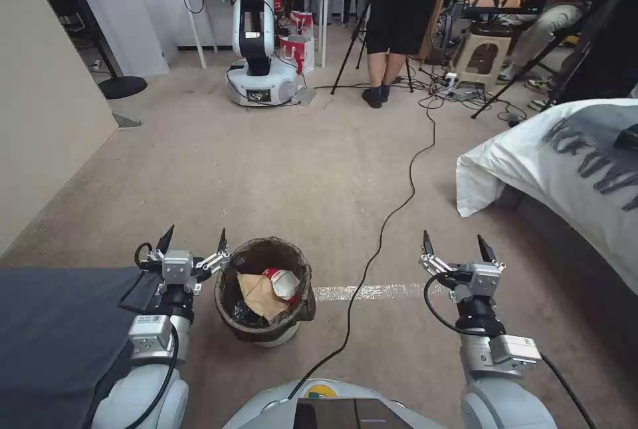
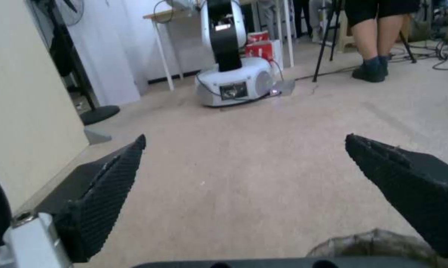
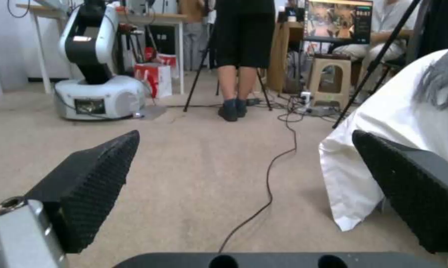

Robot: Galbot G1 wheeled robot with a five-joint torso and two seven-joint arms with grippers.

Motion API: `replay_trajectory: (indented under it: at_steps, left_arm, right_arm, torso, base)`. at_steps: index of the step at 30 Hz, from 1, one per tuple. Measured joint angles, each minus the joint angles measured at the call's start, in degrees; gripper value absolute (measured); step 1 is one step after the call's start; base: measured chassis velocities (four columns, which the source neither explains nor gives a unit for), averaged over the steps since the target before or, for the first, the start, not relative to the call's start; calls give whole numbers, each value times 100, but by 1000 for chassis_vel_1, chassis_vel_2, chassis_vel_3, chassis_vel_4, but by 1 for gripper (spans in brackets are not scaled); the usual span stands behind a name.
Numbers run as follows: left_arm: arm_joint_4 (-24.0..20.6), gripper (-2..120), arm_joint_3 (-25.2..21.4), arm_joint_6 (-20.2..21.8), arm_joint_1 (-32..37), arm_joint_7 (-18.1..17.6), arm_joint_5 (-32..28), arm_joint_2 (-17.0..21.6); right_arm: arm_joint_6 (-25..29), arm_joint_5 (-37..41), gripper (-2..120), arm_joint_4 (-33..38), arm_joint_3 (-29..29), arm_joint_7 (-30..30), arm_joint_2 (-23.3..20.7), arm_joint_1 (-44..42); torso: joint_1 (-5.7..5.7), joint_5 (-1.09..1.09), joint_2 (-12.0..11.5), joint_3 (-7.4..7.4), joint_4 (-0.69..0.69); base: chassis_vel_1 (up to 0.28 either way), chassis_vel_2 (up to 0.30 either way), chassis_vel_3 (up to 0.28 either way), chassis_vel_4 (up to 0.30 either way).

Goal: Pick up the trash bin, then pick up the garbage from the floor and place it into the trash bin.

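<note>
Nearest me, the trash bin point(image 1: 264, 293) stands on the carpet just beside my left gripper point(image 1: 193, 243), whose fingers gape wide with nothing in them, as do those of my right gripper point(image 1: 457, 244), well apart across the black cable point(image 1: 372, 256). The dark bag is folded over the bin's rim, and inside lie a brown paper bag point(image 1: 259, 293) and what looks like a red-white cup point(image 1: 282, 283). I judge a sideways nudge from the near fingertip could tip the light bin.
</note>
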Motion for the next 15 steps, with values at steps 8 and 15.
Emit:
replay_trajectory:
  at_steps: [8, 15]
  left_arm:
    - [18, 100, -15, -64, 96, -6, 81, 2]
    - [21, 100, -15, -55, 91, -9, 78, 5]
  right_arm:
    - [42, -129, 100, -21, -35, 56, 46, -5]
    - [42, -131, 100, -24, -39, 58, 46, -1]
  torso:
    - [0, 0, 0, 0, 0]
    - [0, 0, 0, 0, 0]
  base:
    - [0, 0, 0, 0]
    - [0, 0, 0, 0]
